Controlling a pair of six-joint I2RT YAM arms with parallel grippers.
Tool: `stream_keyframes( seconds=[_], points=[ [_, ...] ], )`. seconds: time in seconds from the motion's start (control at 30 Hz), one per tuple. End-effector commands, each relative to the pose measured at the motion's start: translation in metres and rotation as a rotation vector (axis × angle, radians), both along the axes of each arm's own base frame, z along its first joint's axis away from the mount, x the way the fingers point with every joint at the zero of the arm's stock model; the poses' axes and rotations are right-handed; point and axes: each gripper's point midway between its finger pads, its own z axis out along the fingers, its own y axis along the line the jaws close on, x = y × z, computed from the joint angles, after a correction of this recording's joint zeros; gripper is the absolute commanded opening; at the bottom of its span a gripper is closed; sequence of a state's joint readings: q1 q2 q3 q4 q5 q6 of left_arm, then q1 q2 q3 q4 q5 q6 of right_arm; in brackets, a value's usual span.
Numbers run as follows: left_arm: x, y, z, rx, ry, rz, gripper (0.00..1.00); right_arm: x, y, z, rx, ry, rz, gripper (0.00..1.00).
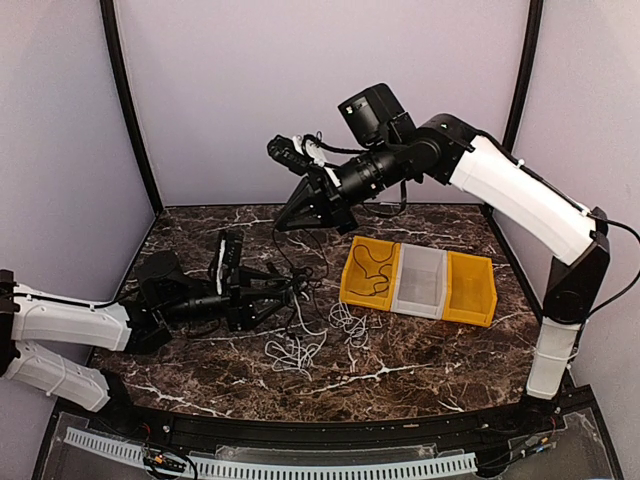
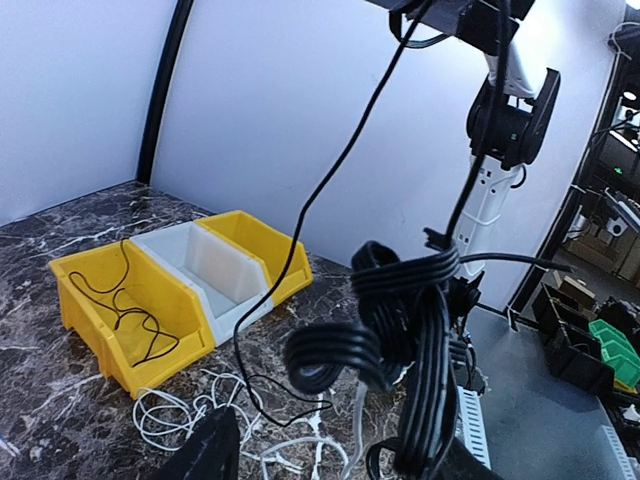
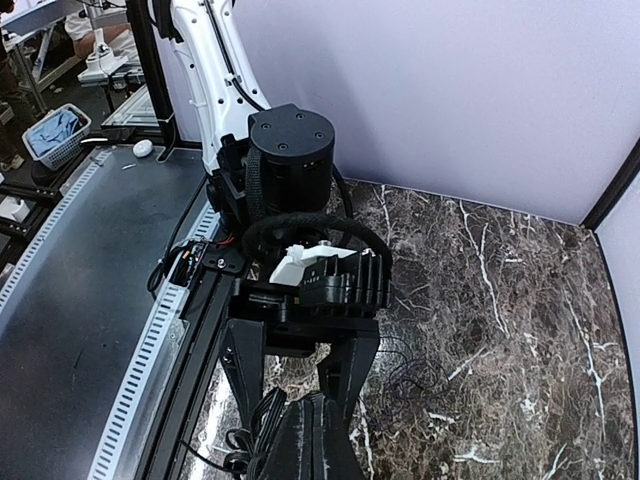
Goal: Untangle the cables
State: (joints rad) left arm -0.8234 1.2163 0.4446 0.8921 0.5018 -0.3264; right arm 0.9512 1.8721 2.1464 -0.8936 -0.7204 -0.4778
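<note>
My right gripper [image 1: 285,224] is raised over the middle of the table and shut on a thin black cable [image 2: 330,170] that hangs down from it; its closed fingertips show in the right wrist view [image 3: 318,425]. A thick black coiled cable bundle [image 2: 410,320] sits in front of my left gripper [image 1: 295,288], against its right finger. The left jaws stand apart with a wide gap [image 2: 330,460]. White cables [image 1: 300,345] lie in loose squiggles on the marble, and also show in the left wrist view [image 2: 190,410]. Another thin black cable [image 1: 372,270] lies in the left yellow bin.
Three bins stand side by side right of centre: a yellow bin [image 1: 347,278], a grey-white one [image 1: 420,282] and a second yellow one [image 1: 472,292]. A thin dark cable [image 3: 410,375] lies on the marble. A white slotted cable duct [image 1: 330,468] runs along the near edge.
</note>
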Motion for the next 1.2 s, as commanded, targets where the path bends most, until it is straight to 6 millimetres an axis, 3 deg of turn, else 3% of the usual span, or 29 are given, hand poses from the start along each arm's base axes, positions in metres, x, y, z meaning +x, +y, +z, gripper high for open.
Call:
stream_keyframes(
  seconds=[0.0, 0.1, 0.2, 0.33, 0.4, 0.47, 0.5, 0.57, 0.73, 0.83, 0.87, 0.9, 0.93, 0.97, 1.03, 1.17],
  points=[
    [0.021, 0.024, -0.019, 0.107, 0.026, 0.205, 0.6, -0.003, 0.001, -0.005, -0.01, -0.007, 0.007, 0.0],
    [-0.002, 0.03, -0.025, 0.122, -0.008, 0.133, 0.63, -0.004, 0.0, -0.006, -0.014, -0.006, 0.004, 0.0],
    [-0.021, 0.017, -0.017, 0.108, -0.036, 0.035, 0.64, -0.004, 0.0, -0.007, -0.015, -0.002, 0.007, 0.0],
    [-0.022, 0.002, -0.013, 0.105, -0.055, -0.018, 0.65, -0.003, 0.002, -0.01, -0.021, 0.0, 0.008, 0.0],
    [-0.016, -0.002, -0.007, 0.1, -0.072, -0.007, 0.64, -0.001, 0.002, -0.012, -0.028, -0.003, 0.003, 0.0],
    [0.014, 0.0, -0.011, 0.159, -0.034, 0.146, 0.61, -0.001, 0.001, -0.012, -0.029, -0.011, 0.0, 0.0],
    [0.035, 0.012, -0.029, 0.245, 0.007, 0.278, 0.59, -0.002, 0.0, -0.01, -0.027, -0.013, 0.005, 0.0],
    [0.058, 0.033, -0.045, 0.324, 0.038, 0.456, 0.58, -0.004, -0.002, -0.007, -0.019, -0.019, 0.011, 0.0],
    [0.056, 0.065, -0.085, 0.435, 0.114, 0.561, 0.61, -0.004, -0.005, -0.007, -0.023, -0.03, -0.001, 0.0],
    [0.04, 0.069, -0.092, 0.42, 0.143, 0.51, 0.61, -0.004, -0.005, -0.008, -0.024, -0.03, 0.001, 0.0],
    [0.03, 0.058, -0.079, 0.35, 0.12, 0.427, 0.62, -0.004, -0.004, -0.009, -0.028, -0.027, 0.001, 0.0],
    [0.017, 0.059, -0.077, 0.306, 0.102, 0.375, 0.63, -0.003, -0.004, -0.01, -0.03, -0.025, 0.002, 0.0],
    [0.007, 0.051, -0.056, 0.209, 0.06, 0.305, 0.64, -0.003, -0.003, -0.011, -0.032, -0.024, 0.003, 0.0],
    [-0.001, 0.053, -0.05, 0.167, 0.042, 0.283, 0.65, -0.003, -0.003, -0.013, -0.035, -0.021, 0.003, 0.0],
    [-0.008, 0.05, -0.027, 0.09, -0.02, 0.242, 0.65, -0.002, -0.002, -0.015, -0.04, -0.017, 0.003, 0.0],
    [-0.014, 0.035, -0.01, 0.066, -0.067, 0.158, 0.65, -0.001, 0.0, -0.017, -0.045, -0.014, 0.001, 0.0]
  ],
)
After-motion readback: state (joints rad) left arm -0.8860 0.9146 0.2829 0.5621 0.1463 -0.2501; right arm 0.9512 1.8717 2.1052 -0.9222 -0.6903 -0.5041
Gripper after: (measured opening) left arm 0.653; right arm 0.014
